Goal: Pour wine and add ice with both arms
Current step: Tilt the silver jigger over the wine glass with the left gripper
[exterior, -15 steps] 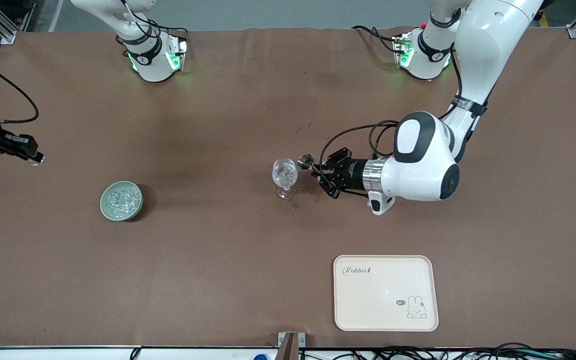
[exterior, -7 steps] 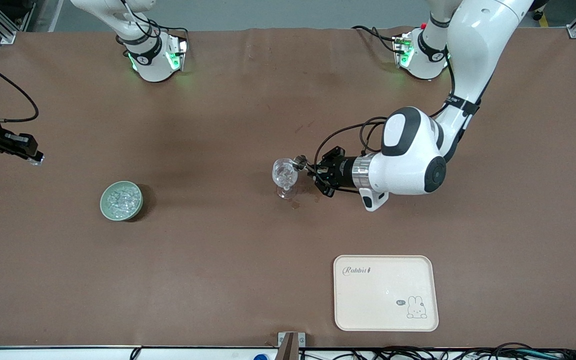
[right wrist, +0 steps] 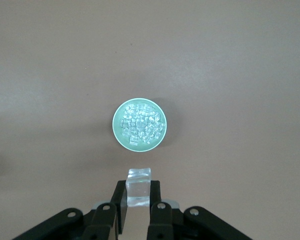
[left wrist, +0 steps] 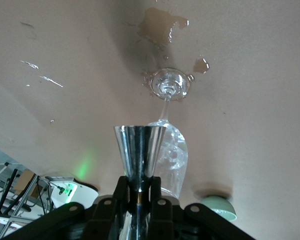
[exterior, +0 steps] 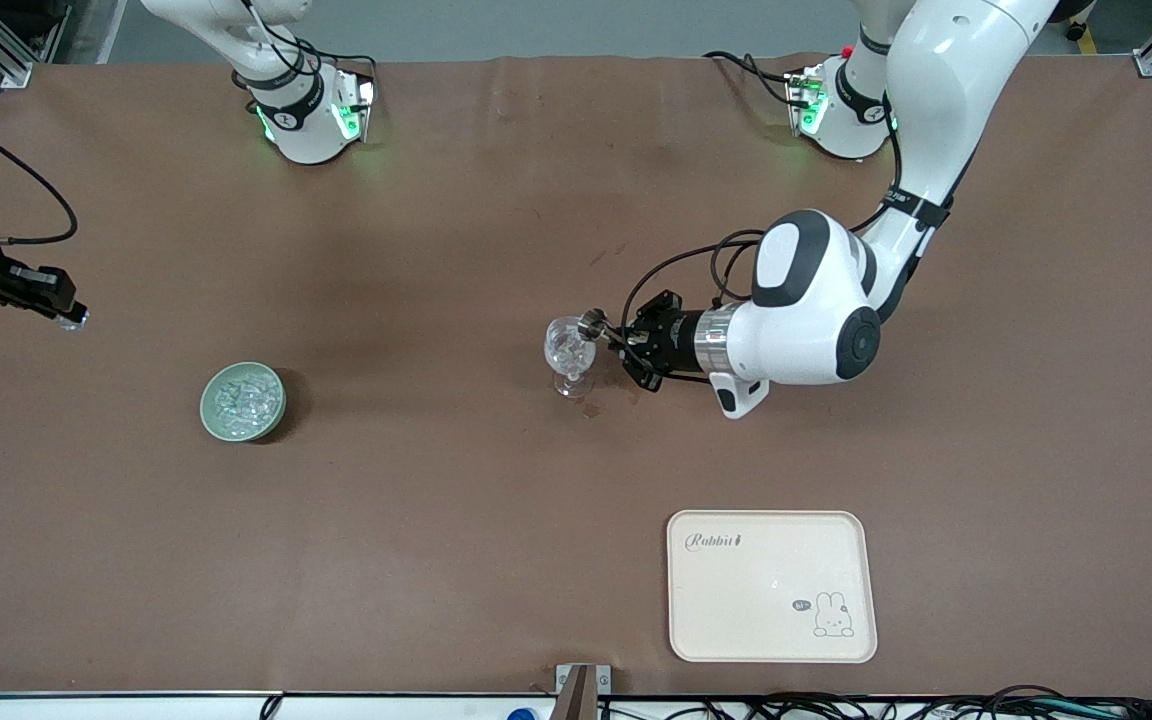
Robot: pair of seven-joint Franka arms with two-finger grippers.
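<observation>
Steel jigger [left wrist: 140,150] in left pincer [exterior: 608,340], ice cube [right wrist: 138,186] (one) in right pincer [right wrist: 138,197], one glass [exterior: 570,350].

The desk [exterior: 436,520] is being lit evenly and brightly from overhead, and only soft, short shadows are being cast beside the bowl [exterior: 243,401] and the glass [exterior: 570,352]. Green glow is being thrown around the arm bases at the frame's top. In the left wrist view, highlights are being reflected off the metal cup [left wrist: 139,156], and the background is being rendered slightly soft.

Clear ice [right wrist: 139,125] lumps in bowl [right wrist: 119,136].
</observation>
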